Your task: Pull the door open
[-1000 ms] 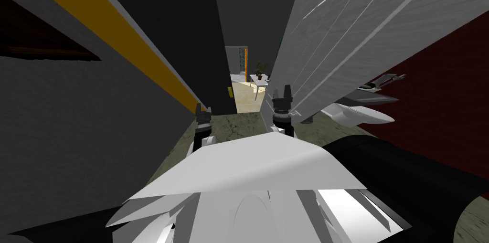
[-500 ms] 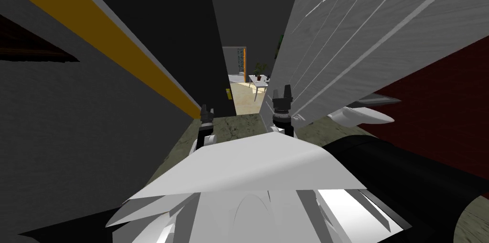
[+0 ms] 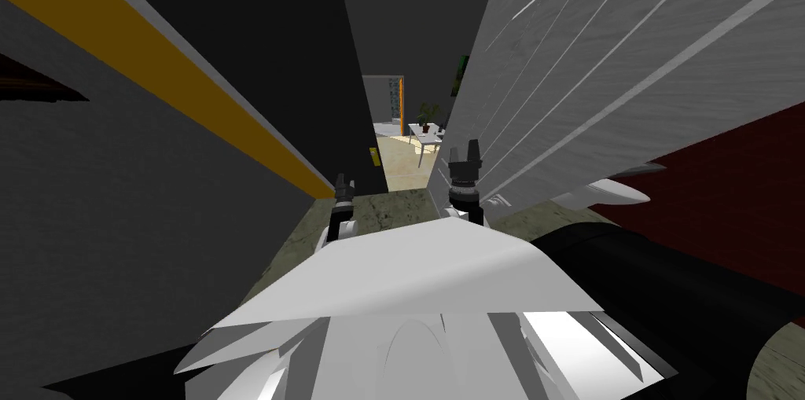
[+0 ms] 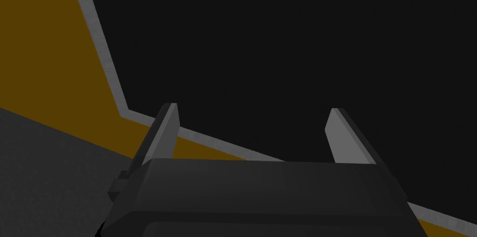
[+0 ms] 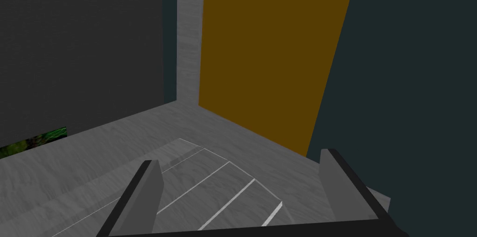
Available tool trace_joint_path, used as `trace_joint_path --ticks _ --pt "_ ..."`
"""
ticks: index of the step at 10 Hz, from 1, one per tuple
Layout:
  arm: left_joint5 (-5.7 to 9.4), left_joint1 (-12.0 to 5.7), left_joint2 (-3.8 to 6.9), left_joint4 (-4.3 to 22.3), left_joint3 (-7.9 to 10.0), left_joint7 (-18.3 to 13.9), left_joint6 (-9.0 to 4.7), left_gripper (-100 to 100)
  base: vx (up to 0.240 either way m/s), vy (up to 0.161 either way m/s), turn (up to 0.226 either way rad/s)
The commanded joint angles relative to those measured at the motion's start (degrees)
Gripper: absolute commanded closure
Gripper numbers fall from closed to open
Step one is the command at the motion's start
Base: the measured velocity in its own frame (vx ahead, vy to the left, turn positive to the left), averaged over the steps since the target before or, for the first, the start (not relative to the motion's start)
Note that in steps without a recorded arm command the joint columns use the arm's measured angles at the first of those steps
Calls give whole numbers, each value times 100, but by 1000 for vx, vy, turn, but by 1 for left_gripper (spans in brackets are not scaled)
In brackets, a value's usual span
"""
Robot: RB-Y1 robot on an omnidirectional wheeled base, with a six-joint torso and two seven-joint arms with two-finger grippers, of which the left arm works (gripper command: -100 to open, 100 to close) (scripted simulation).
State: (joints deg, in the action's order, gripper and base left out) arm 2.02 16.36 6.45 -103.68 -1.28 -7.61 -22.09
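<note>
The grey panelled door [image 3: 597, 65] stands open on the robot's right, opposite a dark panel [image 4: 261, 52] edged with a yellow band [image 4: 42, 48]. The right gripper [image 5: 238, 157], just beside the door's edge, and the left gripper [image 4: 253, 107], facing the dark panel, are both spread wide and hold nothing.

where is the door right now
Head view: the grey panelled door stands open on the right, its near edge beside the right gripper, with the doorway gap to its left.
</note>
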Motion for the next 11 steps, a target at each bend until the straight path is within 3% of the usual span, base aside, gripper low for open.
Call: trace_joint_path --ticks 1,11 --pt "1 -69 21 167 7 2 24 -100 94 -7 -32" --pt "-1 -610 115 1256 52 37 239 -100 113 -8 -32"
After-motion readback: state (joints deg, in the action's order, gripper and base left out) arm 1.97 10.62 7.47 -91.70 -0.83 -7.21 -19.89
